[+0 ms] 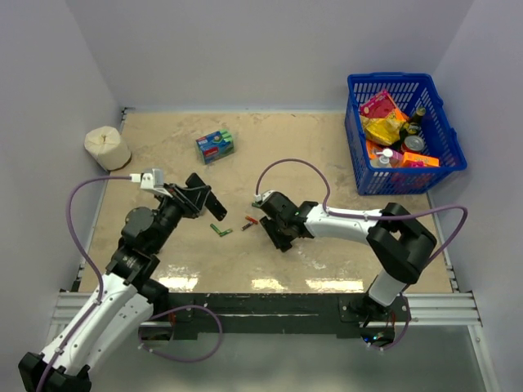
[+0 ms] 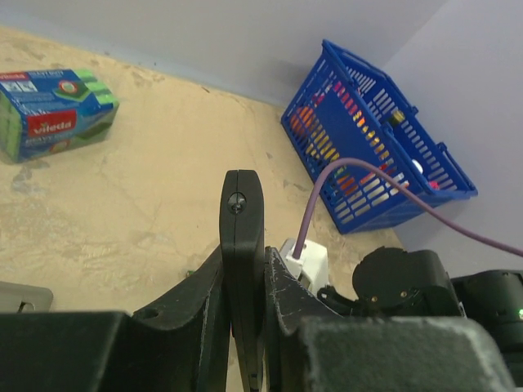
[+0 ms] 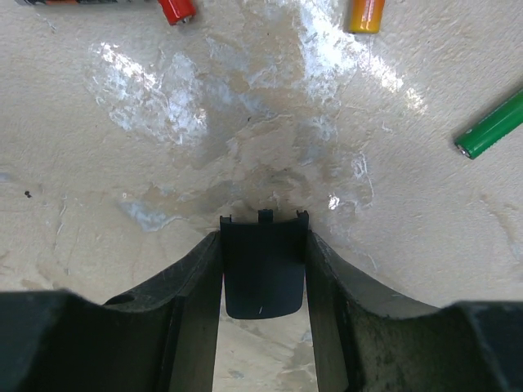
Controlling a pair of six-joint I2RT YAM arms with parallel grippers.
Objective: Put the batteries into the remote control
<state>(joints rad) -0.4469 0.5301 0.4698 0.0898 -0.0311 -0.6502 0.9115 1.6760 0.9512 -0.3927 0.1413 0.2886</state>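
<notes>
Left gripper [image 2: 243, 282]: pinched slim black remote control [image 2: 242, 208].
Right gripper [image 3: 263, 243]: clamped flat tabbed back cover [image 3: 263, 282].
Batteries [image 3: 490, 126]: glossy cylinders near back cover.

Left gripper [image 2: 243, 214] clamped; right gripper [image 3: 263, 238] clamped

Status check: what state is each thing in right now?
Slim black remote control: clamped edge-on in left gripper.
Small black back cover: detached, pinched in right gripper.
Orange-red and green batteries: lying loose, not loaded.
Blue plastic basket: upright, full.
</notes>
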